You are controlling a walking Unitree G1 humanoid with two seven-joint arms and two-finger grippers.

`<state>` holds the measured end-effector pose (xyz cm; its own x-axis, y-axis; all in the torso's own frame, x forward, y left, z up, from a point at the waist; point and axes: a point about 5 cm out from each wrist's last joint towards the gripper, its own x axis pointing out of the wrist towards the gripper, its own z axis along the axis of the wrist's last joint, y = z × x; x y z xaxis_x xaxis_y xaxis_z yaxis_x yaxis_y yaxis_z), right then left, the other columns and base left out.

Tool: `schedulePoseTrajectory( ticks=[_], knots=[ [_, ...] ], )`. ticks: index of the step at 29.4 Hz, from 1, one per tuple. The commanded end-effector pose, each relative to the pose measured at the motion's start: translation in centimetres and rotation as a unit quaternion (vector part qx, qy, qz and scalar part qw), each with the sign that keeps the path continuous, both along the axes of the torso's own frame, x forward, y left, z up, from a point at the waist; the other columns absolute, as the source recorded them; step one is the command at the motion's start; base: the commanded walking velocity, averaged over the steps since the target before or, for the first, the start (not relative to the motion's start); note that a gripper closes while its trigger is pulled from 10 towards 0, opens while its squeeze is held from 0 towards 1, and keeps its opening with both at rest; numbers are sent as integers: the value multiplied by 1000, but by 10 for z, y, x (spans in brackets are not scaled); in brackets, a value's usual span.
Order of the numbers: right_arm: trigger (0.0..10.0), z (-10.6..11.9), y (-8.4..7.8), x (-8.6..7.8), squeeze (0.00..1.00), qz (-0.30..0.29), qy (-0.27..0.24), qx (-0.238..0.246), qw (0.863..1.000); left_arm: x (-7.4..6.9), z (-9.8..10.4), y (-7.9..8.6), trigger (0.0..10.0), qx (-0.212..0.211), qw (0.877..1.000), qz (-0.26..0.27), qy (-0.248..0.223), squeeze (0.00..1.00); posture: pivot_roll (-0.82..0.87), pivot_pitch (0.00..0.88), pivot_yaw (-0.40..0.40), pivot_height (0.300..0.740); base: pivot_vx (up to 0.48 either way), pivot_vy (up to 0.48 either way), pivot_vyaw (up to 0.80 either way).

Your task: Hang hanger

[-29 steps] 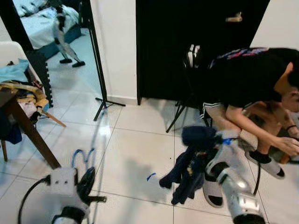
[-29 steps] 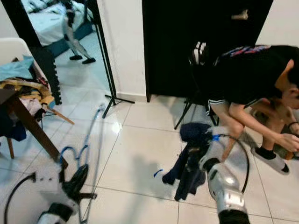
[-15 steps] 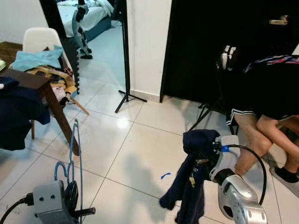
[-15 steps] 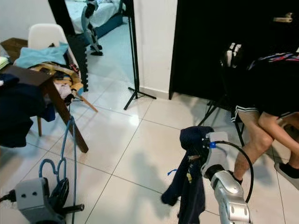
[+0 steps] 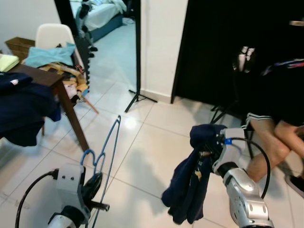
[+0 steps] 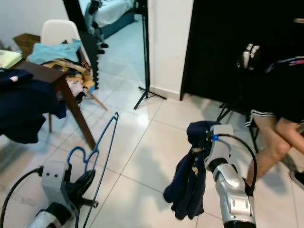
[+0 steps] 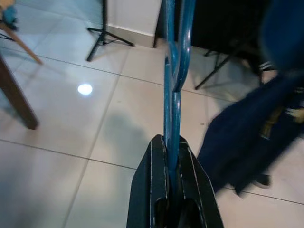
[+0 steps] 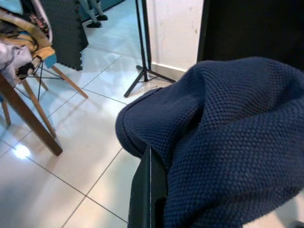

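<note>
While the robot stands on the tiled floor (image 5: pixel 142 156), no rail or rod for hanging can be made out, so the task is judged to be at an early, carrying stage.

Dark doorway (image 5: pixel 213 47): at 12 to 1 o'clock, with a seated person (image 5: pixel 280 95) in front of it at 2 o'clock.

Worktop (image 5: pixel 42 78): at 10 o'clock, wooden, carrying a heap of dark blue clothing (image 5: pixel 23 111). A white chair (image 5: pixel 50 35) with more clothes stands behind it.

Navy garment (image 5: pixel 190 185): at 5 o'clock, draped over the right pincer (image 8: pixel 152 190) and hanging loose below it. The cloth covers the fingers, so I cannot tell how they are set.

Blue hanger (image 5: pixel 107 149): at 7 o'clock, held upright in the left pincer (image 7: pixel 172 166). The wrist view shows both black fingers pressed together on the blue wire, which rises straight up from between them. Hook end sits low, beside the wrist.

Status: hanger secured and garment secured. Garment and hanger are well apart. Outstanding, in my judgement: putting the garment on the hanger if that is intended, finding a rail, and placing the hook over it.
</note>
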<state>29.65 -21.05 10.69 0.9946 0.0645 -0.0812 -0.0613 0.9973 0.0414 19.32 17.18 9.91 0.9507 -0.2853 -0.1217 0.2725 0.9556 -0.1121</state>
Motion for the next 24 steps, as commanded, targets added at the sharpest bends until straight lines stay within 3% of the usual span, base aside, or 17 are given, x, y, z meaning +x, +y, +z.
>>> schedulePoseTrajectory(
  ticks=[1,3,8,11,12,14,17,21,24],
  knots=[
    [10000,5,-7,-2,0,-22,-12,6,1000,3,-2,3,10000,7,1000,-14,11,0,-22,86,-22,740,0,0,0],
    [10000,6,-9,-6,0,-24,-14,2,1000,6,-1,4,10000,11,1000,-11,8,0,-25,86,-21,740,0,0,0],
    [10000,5,-23,-35,0,9,0,-37,999,12,2,19,10000,24,999,33,0,0,-57,99,6,740,0,0,0],
    [10000,8,-30,-41,0,15,2,-48,999,12,2,24,10000,32,998,48,-1,0,-61,100,9,740,0,0,0],
    [10000,12,-30,-44,0,22,-1,-48,999,12,2,27,10000,51,997,56,-3,0,-64,103,16,740,0,0,0],
    [10000,17,-22,-50,0,38,-5,-38,999,12,2,35,10000,81,994,77,-7,0,-65,103,18,740,0,0,0],
    [10000,18,-12,-54,0,53,-8,-32,998,12,2,38,10000,84,992,92,-6,0,-71,107,22,740,0,0,0],
    [10000,14,9,-51,0,54,-17,-22,998,5,2,35,10000,66,990,122,-7,0,-55,112,15,740,0,0,0],
    [10000,11,13,-45,0,39,-16,-21,999,1,2,33,10000,50,990,133,-6,0,-46,113,5,740,0,0,0]
  ],
)
